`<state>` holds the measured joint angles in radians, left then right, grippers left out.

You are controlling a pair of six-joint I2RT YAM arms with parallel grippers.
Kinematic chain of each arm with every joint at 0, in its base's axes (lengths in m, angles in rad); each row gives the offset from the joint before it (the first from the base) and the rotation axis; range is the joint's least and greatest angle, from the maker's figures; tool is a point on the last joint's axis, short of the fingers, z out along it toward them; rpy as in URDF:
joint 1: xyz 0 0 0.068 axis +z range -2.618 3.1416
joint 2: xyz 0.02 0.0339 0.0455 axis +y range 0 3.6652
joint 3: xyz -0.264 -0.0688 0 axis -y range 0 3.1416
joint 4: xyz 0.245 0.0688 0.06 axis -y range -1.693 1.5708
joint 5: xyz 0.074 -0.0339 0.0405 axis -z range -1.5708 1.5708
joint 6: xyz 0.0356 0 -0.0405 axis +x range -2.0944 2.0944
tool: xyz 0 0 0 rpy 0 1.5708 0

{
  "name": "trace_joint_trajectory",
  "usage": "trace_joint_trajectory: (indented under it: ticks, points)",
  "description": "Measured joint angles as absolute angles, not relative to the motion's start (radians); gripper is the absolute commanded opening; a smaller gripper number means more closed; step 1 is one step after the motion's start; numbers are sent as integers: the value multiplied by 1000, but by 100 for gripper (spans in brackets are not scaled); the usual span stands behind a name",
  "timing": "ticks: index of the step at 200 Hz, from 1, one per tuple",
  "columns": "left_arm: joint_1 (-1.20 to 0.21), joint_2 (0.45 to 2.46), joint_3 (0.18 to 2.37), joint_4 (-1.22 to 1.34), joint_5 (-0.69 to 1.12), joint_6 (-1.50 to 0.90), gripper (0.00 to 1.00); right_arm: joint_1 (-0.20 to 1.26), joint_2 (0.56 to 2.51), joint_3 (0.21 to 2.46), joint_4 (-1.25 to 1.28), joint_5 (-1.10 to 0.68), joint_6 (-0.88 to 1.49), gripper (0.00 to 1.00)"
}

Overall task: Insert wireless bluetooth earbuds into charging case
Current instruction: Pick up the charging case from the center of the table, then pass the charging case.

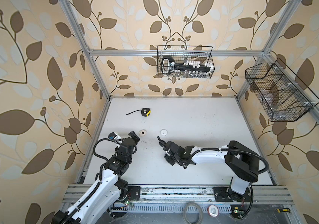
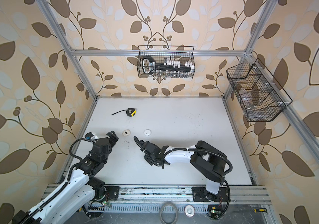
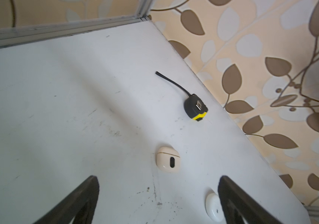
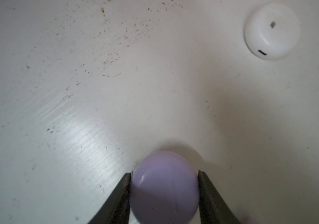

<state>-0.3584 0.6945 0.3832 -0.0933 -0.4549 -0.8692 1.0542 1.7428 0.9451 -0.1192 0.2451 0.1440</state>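
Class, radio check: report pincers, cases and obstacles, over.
Left pincer open, empty. Right pincer gripping lilac case. Cream case, white case shut; earbuds unseen. Tape measure aside.

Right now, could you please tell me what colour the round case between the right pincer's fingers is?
The case is lilac, seen best in the right wrist view.

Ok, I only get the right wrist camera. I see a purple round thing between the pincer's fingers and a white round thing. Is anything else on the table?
Observer: Yes, a closed cream case lies near the white case.
Operator: Besides my lilac case, anything more?
Observer: A black and yellow tape measure, farther back.
Operator: And the other pincer?
Observer: The left pincer is open and empty, facing the cream case.
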Motion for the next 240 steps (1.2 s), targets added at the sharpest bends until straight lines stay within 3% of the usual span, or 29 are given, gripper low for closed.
trace_joint_trajectory:
  ticks: [31, 45, 77, 134, 177, 210, 240]
  points:
    - [-359, 738, 505, -102, -186, -756, 79, 1061, 1568, 881, -69, 287, 86, 24]
    - [-359, 747, 598, -144, -81, -734, 83, 1068, 1479, 838, -22, 303, 48, 19]
    - [-359, 710, 722, -241, 175, -716, 82, 1073, 1279, 715, 92, 322, -33, 21]
    - [-359, 661, 693, -327, 564, -686, 73, 1113, 1067, 581, 207, 301, -153, 17]
    - [-406, 709, 691, -341, 686, -674, 68, 1156, 1016, 532, 279, 296, -235, 18]
    - [-552, 734, 691, -333, 672, -653, 65, 1156, 997, 522, 319, 263, -272, 21]
    - [-641, 802, 691, -318, 631, -620, 56, 1156, 998, 522, 334, 231, -285, 19]
